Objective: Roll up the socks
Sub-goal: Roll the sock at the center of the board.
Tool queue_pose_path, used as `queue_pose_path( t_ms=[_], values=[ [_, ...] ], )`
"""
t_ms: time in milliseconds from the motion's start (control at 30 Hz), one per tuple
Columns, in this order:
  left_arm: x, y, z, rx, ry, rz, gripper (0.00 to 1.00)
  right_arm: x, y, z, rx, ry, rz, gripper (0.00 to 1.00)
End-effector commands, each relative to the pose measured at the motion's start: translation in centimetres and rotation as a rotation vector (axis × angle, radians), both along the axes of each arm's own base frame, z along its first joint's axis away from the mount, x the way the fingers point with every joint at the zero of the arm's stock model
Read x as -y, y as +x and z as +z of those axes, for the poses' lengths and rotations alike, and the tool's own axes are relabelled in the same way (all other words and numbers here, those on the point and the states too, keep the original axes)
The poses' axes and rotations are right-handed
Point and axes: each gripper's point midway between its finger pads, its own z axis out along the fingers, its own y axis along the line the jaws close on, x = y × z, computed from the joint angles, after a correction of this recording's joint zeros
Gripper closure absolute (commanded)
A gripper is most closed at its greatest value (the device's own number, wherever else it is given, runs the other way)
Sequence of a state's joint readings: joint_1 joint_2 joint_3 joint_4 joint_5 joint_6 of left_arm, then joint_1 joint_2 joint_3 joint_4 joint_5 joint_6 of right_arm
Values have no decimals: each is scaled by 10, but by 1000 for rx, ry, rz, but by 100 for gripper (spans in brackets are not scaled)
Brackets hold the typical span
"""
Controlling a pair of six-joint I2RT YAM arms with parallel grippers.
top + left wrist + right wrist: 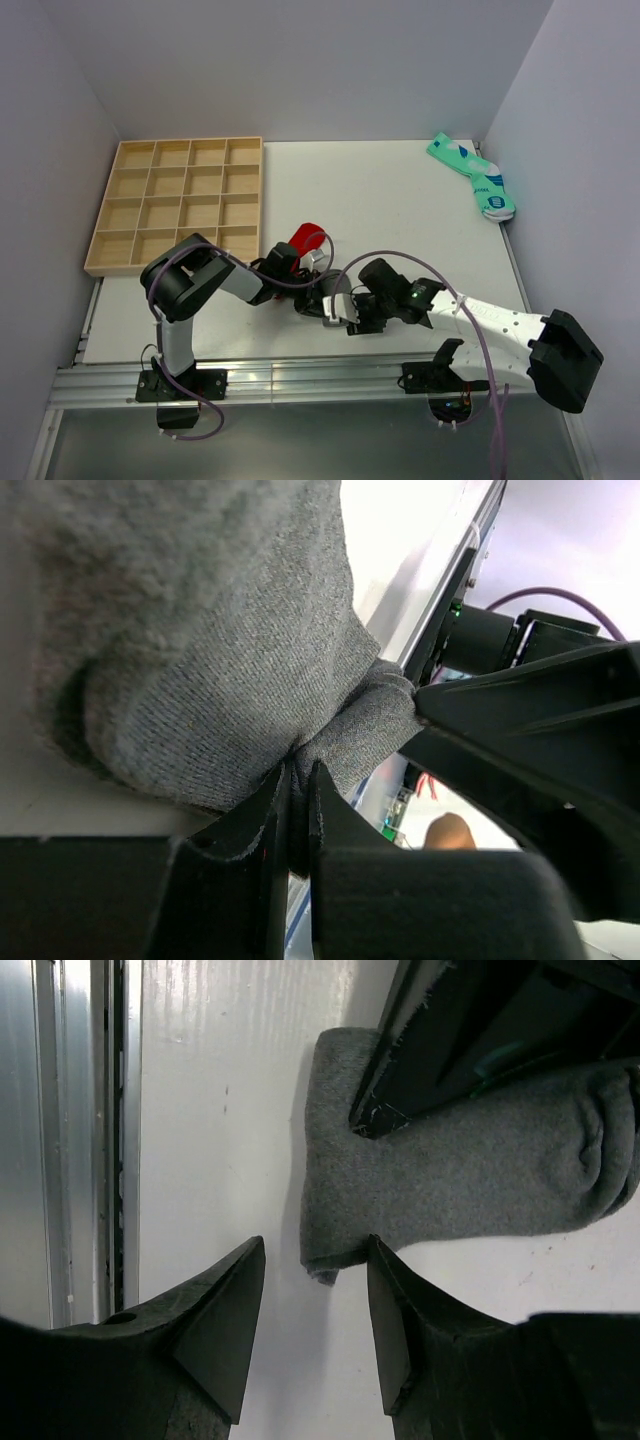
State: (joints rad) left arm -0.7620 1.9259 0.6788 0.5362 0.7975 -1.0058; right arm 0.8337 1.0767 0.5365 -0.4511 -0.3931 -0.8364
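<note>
Now | left end effector (298, 772) pinches grey sock (200, 630) | right end effector (314, 1258) spread | tray (190, 141) nearby

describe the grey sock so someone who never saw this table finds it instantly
On the white table, look toward the near edge, about mid-width. The grey sock lies there, a fold pinched in the left claw. Unlike the red sock nearby and the mint-green pair at the far right corner, it's plain.

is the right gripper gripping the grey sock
No, the right gripper stands partly open at the end of the grey sock, clamping nothing.
</note>
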Motion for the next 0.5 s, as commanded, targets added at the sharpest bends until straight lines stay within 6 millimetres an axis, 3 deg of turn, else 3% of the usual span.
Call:
queue_pose_path(
  t_ms=[0,333,467],
  values=[
    [-27,-22,-44,-96,183,-22,100,-15,6,5,81,35,5,47],
    [-26,-20,-41,-94,177,-29,100,-25,7,-16,95,-7,15,49],
    [-25,-16,-36,-68,173,-27,100,-24,9,-26,78,-33,-3,62]
  ],
)
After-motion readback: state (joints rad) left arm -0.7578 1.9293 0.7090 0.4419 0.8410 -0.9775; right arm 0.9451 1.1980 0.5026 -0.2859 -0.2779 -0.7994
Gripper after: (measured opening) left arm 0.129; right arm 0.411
